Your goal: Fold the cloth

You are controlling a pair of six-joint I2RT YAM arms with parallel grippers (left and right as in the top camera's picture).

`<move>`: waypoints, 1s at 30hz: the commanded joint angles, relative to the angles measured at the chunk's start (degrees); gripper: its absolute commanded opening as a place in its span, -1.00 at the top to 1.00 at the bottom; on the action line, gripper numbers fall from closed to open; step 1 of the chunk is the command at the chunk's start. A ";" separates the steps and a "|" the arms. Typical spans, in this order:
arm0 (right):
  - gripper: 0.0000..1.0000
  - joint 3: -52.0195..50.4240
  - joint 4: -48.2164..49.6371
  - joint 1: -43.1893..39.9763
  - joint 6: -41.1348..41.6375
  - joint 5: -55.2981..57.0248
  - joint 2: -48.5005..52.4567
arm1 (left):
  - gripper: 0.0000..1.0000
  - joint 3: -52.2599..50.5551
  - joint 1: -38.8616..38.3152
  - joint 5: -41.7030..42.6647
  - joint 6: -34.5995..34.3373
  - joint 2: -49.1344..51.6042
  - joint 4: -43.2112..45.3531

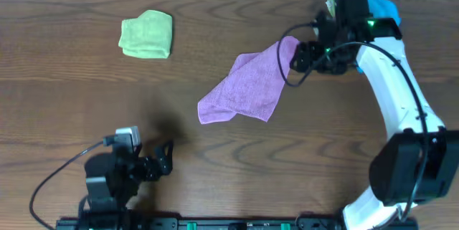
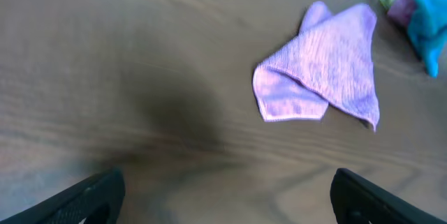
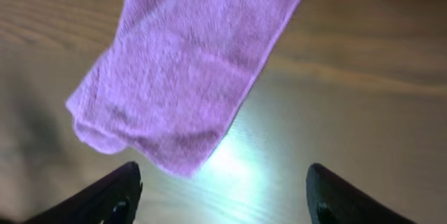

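Note:
The lilac cloth (image 1: 247, 83) lies loosely folded and rumpled on the wooden table, right of centre. It also shows in the left wrist view (image 2: 328, 70) and the right wrist view (image 3: 188, 63). My right gripper (image 1: 295, 56) hovers at the cloth's far right corner, open and empty; its fingers (image 3: 222, 195) are spread wide with the cloth's edge just beyond them. My left gripper (image 1: 163, 160) is open and empty near the front left of the table, well apart from the cloth; its fingers (image 2: 227, 195) are spread over bare wood.
A light green folded cloth (image 1: 148, 34) lies at the back left. A bright blue cloth (image 1: 381, 4) sits at the back right behind the right arm, also in the left wrist view (image 2: 427, 21). The table's back edge runs along the top.

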 commanded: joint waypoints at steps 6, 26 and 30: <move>-0.56 -15.15 7.23 -1.51 3.67 -17.38 0.39 | -0.91 21.40 -0.26 4.61 -1.75 26.32 -0.46; -0.50 -30.40 25.24 1.97 14.97 -21.05 0.39 | -0.91 30.84 -0.81 18.05 -26.88 54.53 14.14; -0.48 -30.77 27.58 3.67 16.63 -20.48 0.46 | -0.90 30.84 -2.95 18.01 -27.71 56.57 15.43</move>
